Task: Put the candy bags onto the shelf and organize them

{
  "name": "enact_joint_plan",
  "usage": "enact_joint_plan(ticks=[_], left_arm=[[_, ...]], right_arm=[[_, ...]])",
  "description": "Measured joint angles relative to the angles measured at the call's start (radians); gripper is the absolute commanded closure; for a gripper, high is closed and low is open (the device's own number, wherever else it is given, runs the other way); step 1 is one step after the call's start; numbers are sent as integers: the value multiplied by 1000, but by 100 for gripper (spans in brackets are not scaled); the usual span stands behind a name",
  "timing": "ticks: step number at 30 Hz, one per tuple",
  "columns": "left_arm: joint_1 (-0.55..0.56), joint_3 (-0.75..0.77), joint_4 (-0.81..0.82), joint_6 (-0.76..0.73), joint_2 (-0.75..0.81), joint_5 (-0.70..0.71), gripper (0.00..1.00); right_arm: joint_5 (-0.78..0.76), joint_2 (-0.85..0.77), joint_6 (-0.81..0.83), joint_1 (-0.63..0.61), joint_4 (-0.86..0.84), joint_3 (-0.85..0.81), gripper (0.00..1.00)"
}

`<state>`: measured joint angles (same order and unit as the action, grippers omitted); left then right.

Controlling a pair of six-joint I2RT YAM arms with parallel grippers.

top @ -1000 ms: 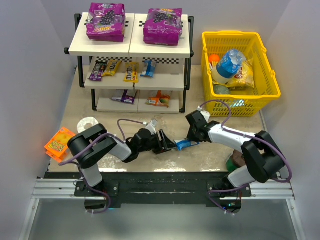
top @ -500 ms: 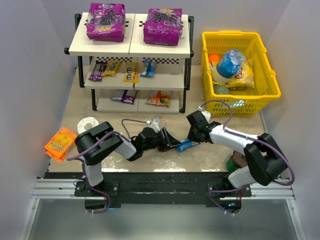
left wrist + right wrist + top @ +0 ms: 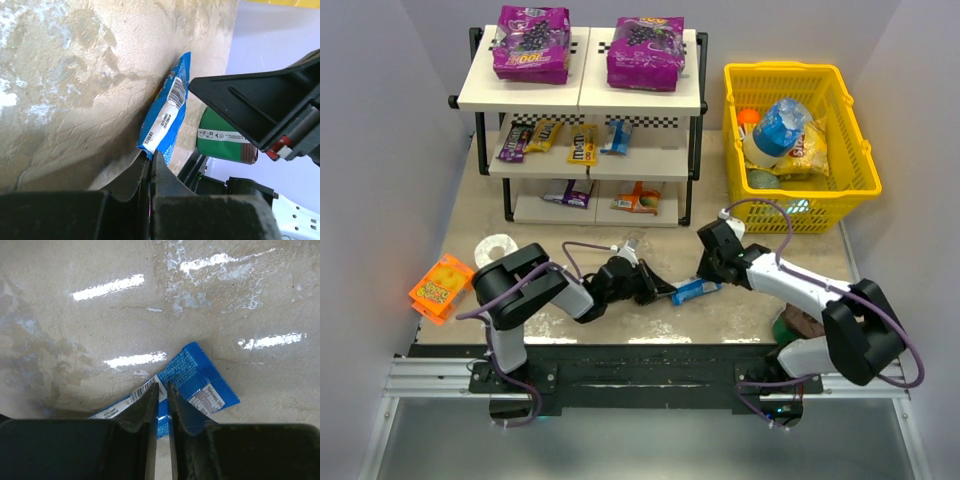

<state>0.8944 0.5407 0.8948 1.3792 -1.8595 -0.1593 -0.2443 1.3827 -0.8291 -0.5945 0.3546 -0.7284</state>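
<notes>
Jaws of the left gripper (image 3: 151, 162) are pressed together on the very end of the blue packet (image 3: 167, 112), a thin hold by the crimp. Opposite, the right gripper (image 3: 160, 390) is nearly closed just above the same packet, which lies on the table (image 3: 650, 325) between the arms, well short of the shelf (image 3: 580, 95). I'd have the right one stay clear during any lift, as pulling from both ends could tear it. Carry it slowly to the middle tier, beside the small blue bag (image 3: 616, 136).
</notes>
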Motion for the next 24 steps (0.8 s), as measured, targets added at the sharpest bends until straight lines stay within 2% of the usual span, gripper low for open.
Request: enact_joint_plan(ticks=[2, 3, 7, 11, 16, 17, 18, 20, 24], left_arm=[[3, -1, -3, 0, 16, 11, 100], [4, -5, -5, 0, 32, 17, 100], [4, -39, -40, -2, 171, 68, 100], [2, -31, -140, -21, 364, 156, 100], [-16, 51, -309, -50, 554, 282, 100], [-23, 73, -344, -57, 588, 317, 100], [-29, 98, -383, -64, 626, 359, 100], [-39, 140, -436, -75, 671, 417, 100], [-57, 239, -523, -98, 710, 531, 100]], right_arm=[[-3, -41, -2, 0, 18, 0, 69], [-10, -68, -1, 0, 29, 0, 57], [-49, -204, -9, 0, 79, -2, 39], [-80, -319, -9, 0, 142, -32, 33], [-104, -417, -14, 0, 218, -90, 25], [-106, -437, -17, 0, 237, -98, 19], [-107, -463, -20, 0, 260, -109, 17], [-110, -503, -26, 0, 290, -127, 13], [-111, -583, -27, 0, 341, -192, 11]])
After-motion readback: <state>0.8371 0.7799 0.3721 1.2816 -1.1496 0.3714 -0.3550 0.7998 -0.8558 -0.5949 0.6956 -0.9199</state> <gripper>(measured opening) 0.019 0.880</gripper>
